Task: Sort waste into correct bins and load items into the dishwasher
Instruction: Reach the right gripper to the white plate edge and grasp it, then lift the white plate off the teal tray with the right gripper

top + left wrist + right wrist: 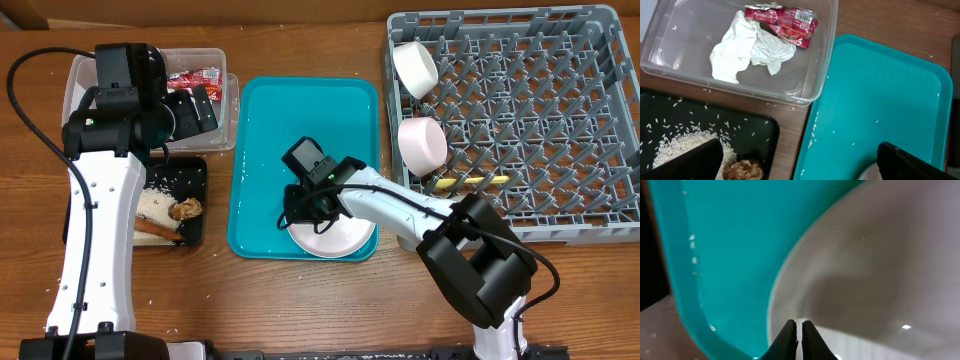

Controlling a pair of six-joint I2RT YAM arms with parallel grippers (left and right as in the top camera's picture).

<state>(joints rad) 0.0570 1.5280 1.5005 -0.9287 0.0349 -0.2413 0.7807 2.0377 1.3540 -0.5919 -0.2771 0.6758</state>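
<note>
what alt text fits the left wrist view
A clear plastic bin holds a crumpled white napkin and a red wrapper, seen from above on a wooden table. A teal tray lies to its right and a black tray of rice below, with the open jaws dark at the bottom edge.

Materials and finishes

Teal tray [262,120]: smooth glossy plastic. White plate [880,255]: smooth, glossy. Bin [680,45]: clear plastic, holding crumpled matt paper [732,52] and shiny red wrapper [785,20]. Rack [520,15]: grey matt plastic. Table [320,40]: matt wood grain.
</note>
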